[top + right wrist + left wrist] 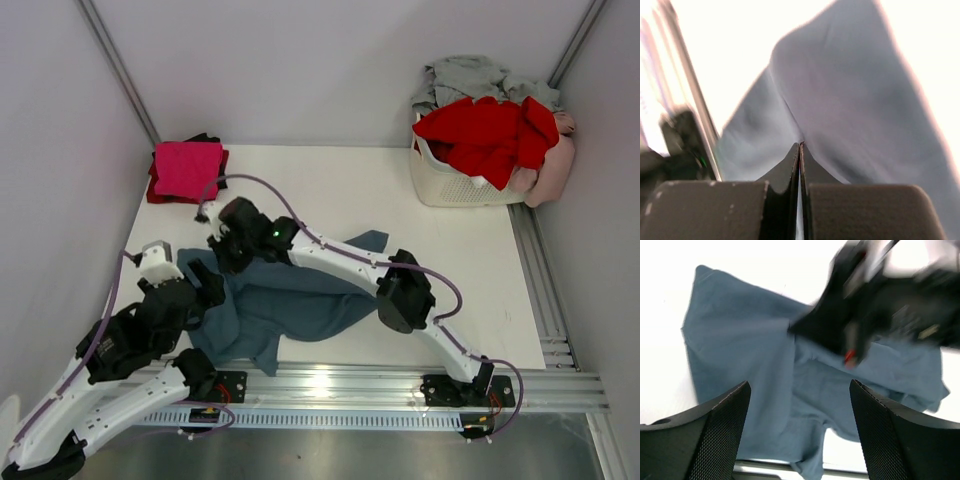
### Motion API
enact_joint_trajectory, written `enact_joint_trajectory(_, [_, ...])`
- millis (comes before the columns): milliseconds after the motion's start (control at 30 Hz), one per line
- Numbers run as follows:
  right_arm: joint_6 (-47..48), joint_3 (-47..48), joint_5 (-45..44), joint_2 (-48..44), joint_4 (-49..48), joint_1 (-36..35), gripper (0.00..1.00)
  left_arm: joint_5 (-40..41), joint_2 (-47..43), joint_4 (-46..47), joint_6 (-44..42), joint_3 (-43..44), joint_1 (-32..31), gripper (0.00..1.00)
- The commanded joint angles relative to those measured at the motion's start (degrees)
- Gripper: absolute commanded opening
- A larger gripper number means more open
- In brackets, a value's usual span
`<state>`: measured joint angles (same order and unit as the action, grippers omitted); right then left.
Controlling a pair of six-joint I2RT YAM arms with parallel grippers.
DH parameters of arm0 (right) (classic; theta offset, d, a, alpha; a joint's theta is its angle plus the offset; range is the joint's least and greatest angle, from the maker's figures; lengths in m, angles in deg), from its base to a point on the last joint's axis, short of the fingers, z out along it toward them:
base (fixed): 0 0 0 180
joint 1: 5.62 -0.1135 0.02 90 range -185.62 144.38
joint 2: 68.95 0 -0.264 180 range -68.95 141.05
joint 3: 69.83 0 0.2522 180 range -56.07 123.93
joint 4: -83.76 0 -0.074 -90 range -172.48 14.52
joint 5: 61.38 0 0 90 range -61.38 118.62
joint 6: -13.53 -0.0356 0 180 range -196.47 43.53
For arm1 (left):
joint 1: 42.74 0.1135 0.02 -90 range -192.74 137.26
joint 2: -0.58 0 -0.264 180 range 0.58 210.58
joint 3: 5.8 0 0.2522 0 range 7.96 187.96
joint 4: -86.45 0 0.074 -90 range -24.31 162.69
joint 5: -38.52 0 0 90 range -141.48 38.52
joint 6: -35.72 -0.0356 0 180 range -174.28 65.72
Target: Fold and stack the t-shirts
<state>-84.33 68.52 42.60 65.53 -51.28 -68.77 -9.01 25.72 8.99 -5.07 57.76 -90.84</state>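
Note:
A slate blue-grey t-shirt [300,300] lies crumpled on the white table [330,190], one corner hanging over the near edge. My right gripper [224,252] reaches across to the shirt's left part. In the right wrist view it [800,145] is shut, and the blue-grey cloth [850,100] is pulled to a peak at its tips. My left gripper [205,290] hovers over the shirt's left side. In the left wrist view it [799,390] is open, with the blue-grey t-shirt [750,355] below its fingers and nothing between them. The right arm's blurred black wrist [870,305] shows above the cloth there.
A folded magenta t-shirt [187,167] lies on darker folded ones at the table's back left. A white slatted basket [450,185] at the back right holds red [490,135], grey [470,75] and pale pink [555,165] tees. A metal rail [400,385] runs along the near edge.

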Motion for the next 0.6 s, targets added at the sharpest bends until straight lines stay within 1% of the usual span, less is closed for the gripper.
enact_joint_trajectory(0, [3.9,9.2,-2.0,-4.4,-4.3,1.8,0.00,2.4,-1.3,2.0,1.6,-0.4,-0.3,0.84])
enact_joint_trajectory(67, [4.4,10.4,-3.8,-8.2,-5.6,2.8,0.00,2.1,-1.4,3.2,0.6,-0.8,-0.3,0.83])
enact_joint_trajectory(100, [5.2,10.1,-6.3,-9.7,-6.8,3.4,0.00,2.1,-1.1,3.8,0.4,-0.8,-0.3,0.83])
enact_joint_trajectory(133, [6.4,8.4,-8.9,-14.0,-7.5,3.7,0.00,2.1,-0.9,4.0,0.1,-0.7,-0.3,0.83])
enact_joint_trajectory(167, [8.3,5.9,-12.4,-17.1,-8.5,3.7,0.00,2.1,-0.6,4.2,-0.1,-0.8,-0.3,0.83])
enact_joint_trajectory(200, [10.0,1.9,-20.9,-21.0,-14.8,4.0,0.00,2.1,-0.1,4.4,-0.4,-1.0,-0.3,0.83])
enact_joint_trajectory(233, [10.9,-11.4,-25.6,-25.5,-20.7,5.2,0.00,2.0,0.2,5.2,-0.7,-1.1,-0.2,0.83])
enact_joint_trajectory(267, [11.0,-20.2,-30.8,-36.5,-27.6,6.5,0.00,1.7,0.3,5.6,-0.9,-1.3,-0.3,0.83])
enact_joint_trajectory(300, [8.9,-29.1,-40.1,-42.4,-43.7,11.5,0.00,1.2,0.8,6.4,-1.1,-1.4,-0.3,0.83])
enact_joint_trajectory(333, [4.5,-44.3,-44.3,-48.1,-49.1,15.4,0.00,0.9,1.0,6.8,-1.2,-1.5,-0.3,0.83])
enact_joint_trajectory(367, [-6.6,-50.3,-48.4,-58.7,-51.1,19.2,0.00,0.5,1.2,7.3,-1.5,-1.5,-0.3,0.83])
enact_joint_trajectory(400, [-10.4,-55.2,-52.9,-63.5,-50.2,22.3,0.00,-0.2,1.4,7.7,-2.0,-1.7,-0.3,0.82])
enact_joint_trajectory(433, [-12.9,-59.3,-66.5,-67.5,-48.5,25.0,0.00,-0.5,1.6,8.4,-2.4,-2.1,-0.3,0.82])
enact_joint_trajectory(467, [-14.8,-65.4,-72.8,-73.4,-44.0,25.2,0.00,-0.6,1.7,8.9,-2.7,-2.3,-0.3,0.82])
enact_joint_trajectory(533, [-23.0,-68.8,-81.2,-76.7,-36.1,24.8,0.00,-1.1,2.1,9.6,-3.3,-3.0,-0.3,0.82])
enact_joint_trajectory(567, [-27.1,-70.5,-84.8,-77.6,-27.5,23.8,0.00,-1.3,2.4,10.5,-3.6,-3.2,-0.3,0.82])
